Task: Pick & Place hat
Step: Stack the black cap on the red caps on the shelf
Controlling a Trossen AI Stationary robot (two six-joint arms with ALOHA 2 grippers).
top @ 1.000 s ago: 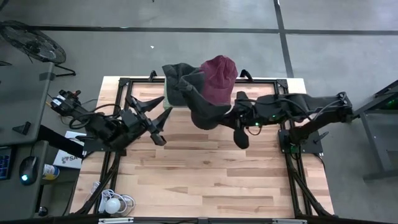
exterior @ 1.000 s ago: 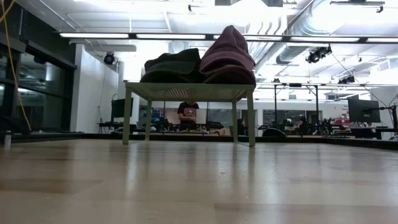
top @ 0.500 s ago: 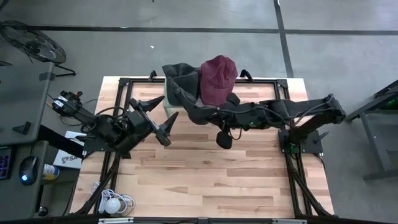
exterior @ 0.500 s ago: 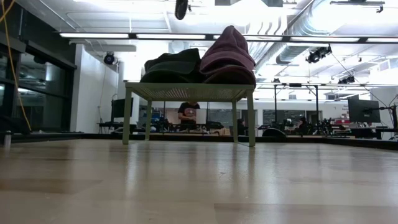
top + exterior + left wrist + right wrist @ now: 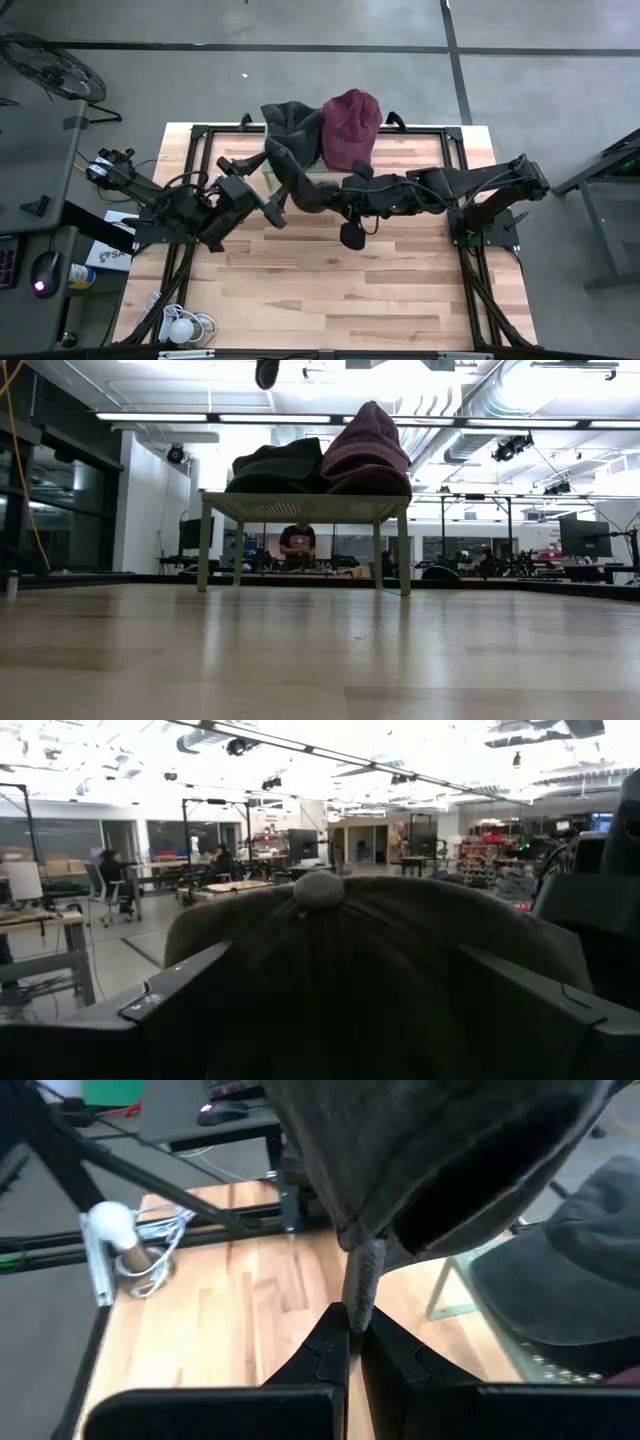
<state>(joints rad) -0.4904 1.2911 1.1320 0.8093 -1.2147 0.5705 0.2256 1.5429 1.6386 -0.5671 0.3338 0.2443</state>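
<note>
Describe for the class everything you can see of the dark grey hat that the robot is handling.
The dark grey hat is a soft cloth cap with a button on its crown. It hangs above the table, near the small green rack. The right gripper is shut on its edge, and the left gripper, open, faces its crown. A maroon hat lies beside it.

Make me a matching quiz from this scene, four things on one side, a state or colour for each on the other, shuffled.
Things:
1. left tool
2. right tool
3. dark cap
4. maroon cap

States:
A. lying on the green rack
B. wide open
C. pinched by its brim
D. shut on fabric

Pairs: 1-B, 2-D, 3-C, 4-A
</note>
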